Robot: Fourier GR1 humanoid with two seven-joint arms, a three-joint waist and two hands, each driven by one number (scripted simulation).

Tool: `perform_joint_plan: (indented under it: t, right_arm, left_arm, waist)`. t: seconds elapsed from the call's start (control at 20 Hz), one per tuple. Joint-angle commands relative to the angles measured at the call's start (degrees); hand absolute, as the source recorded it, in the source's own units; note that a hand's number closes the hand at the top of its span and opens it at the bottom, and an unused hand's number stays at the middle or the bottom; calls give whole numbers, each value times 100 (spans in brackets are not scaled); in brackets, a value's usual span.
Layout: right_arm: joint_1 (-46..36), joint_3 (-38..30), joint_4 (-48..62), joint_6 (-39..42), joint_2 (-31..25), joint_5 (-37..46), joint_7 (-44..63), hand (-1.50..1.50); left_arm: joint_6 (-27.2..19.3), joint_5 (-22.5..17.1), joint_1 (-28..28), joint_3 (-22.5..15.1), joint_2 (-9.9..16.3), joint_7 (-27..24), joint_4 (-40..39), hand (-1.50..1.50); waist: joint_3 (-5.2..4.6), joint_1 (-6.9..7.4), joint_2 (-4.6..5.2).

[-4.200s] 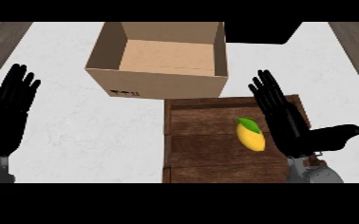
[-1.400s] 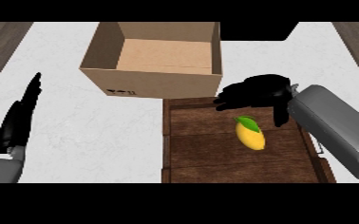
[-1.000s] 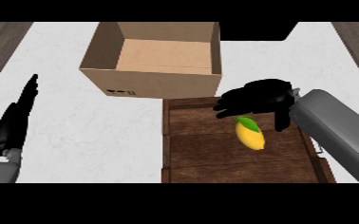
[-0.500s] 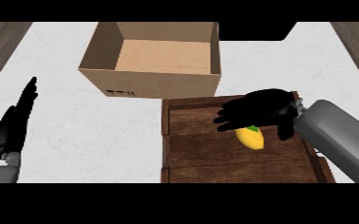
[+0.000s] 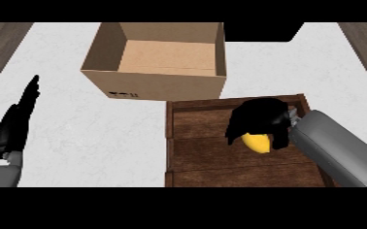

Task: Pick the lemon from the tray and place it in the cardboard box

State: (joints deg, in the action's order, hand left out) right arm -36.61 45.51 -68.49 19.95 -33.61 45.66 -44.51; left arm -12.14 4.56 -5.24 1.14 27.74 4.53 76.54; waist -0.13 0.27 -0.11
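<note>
Forearm first, nearest me: my right arm comes in grey and smooth from the lower right, and the right hand (image 5: 259,122) sits directly on top of the lemon (image 5: 257,142), fingers curled down over it; I read that as a closing grasp, though I can't see whether the fingers meet underneath. Only the lower tip of the lemon shows, glossy yellow and tapered, pointing toward me and a little right; its long axis seems to run roughly near-to-far under the palm. It lies in the right half of the tray (image 5: 201,165), a dark brown plank tray with raised rails and visible grain; I can't say whether it rests on the boards or is just off them. My left hand (image 5: 20,119) rests flat and straight-fingered at the left edge, well apart, so the right arm is plainly the nearer. Beyond the tray, touching its far rail, stands the cardboard box (image 5: 154,85), open-topped, matte tan, square-walled; the carry, as I judge it, goes up and far-left.
</note>
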Motion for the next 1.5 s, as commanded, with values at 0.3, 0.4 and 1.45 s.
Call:
perform_joint_plan:
  t: [0.3, 0.4, 1.45]
  right_arm:
    - [556, -1002, 115, -577, 888, 95, 1330, 150]
    - [901, -1646, 591, -702, 889, -79, 2469, 150]
    - [524, -2093, -1467, -2763, 2747, 2609, 9943, 150]
  left_arm:
    - [-184, 206, 260, 20, -290, -39, 79, 0]
    - [-176, 154, 231, 189, -131, 46, -41, 0]
    - [-56, 74, 497, 311, 4, -58, 101, 0]
  waist:
    - [9, -106, -32]
    - [1, -552, -102]
    - [-41, -416, -243]
